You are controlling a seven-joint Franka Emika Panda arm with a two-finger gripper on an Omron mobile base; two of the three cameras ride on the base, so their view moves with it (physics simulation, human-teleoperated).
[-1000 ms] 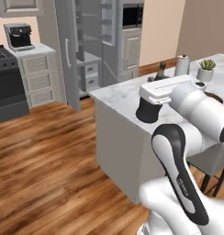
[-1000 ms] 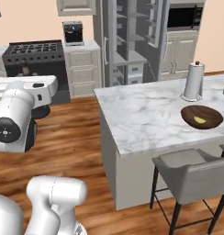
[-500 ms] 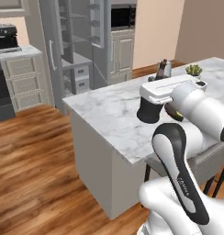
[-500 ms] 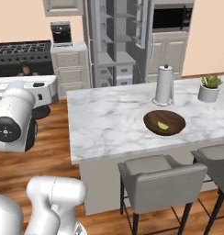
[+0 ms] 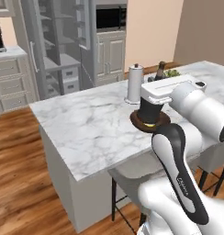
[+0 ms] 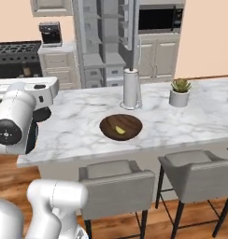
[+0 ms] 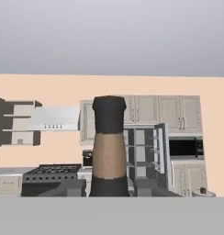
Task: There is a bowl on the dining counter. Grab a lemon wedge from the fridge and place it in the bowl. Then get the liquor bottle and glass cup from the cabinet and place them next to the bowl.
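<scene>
Carrying liquor bottle (image 7: 109,147) to dining counter (image 5: 91,124), my jaws clamped on its body

Risk: narrow neck, tall smooth form, so it may tip if I set it down tilted or clip the white paper-towel roll (image 6: 131,88) or wooden bowl (image 6: 121,127). Bowl is dark, shallow and round, with the lemon wedge (image 6: 119,130) already in it. Marble top is slick and veined, so the bottle could slide

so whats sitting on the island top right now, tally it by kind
Wide dark brown wooden bowl: 1
Small yellow-green lemon wedge, lying inside that bowl: 1
Tall white paper-towel roll: 1
Small green potted plant in a pale pot: 1
Total: 4
</scene>
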